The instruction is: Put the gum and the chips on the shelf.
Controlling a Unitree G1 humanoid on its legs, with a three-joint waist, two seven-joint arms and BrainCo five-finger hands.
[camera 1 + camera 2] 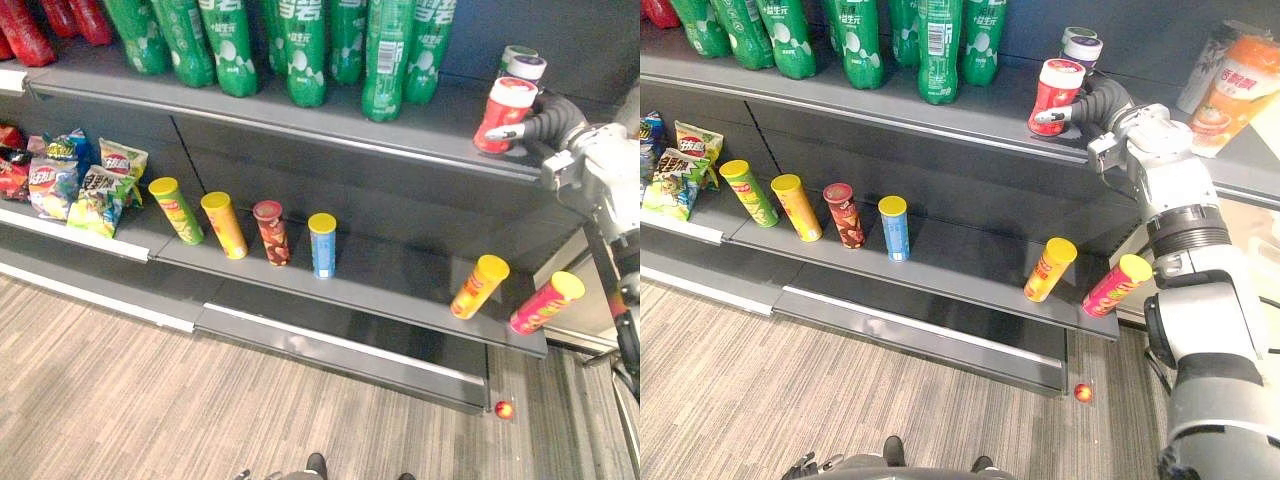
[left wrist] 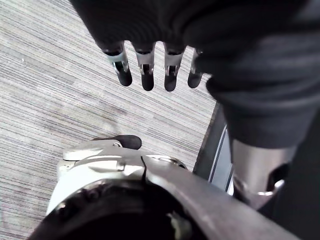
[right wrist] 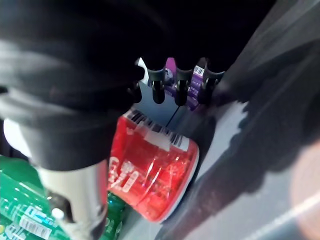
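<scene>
Red gum jar [image 1: 1055, 92] stands on the upper shelf [image 1: 970, 118], between the right hand's [image 1: 1100, 102] uncurled thumb and fingers. Chip cans [image 1: 1049, 270] rest on the lower shelf [image 1: 960, 268]. Left hand [image 2: 150, 70] hangs relaxed above the floor [image 2: 50, 75].

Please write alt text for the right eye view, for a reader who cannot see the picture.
The right robot hand is at a red gum jar standing on the upper shelf, beside green bottles. On the lower shelf stand four chip tubes in a row, two other tubes at its right end, and snack bags far left.
</scene>
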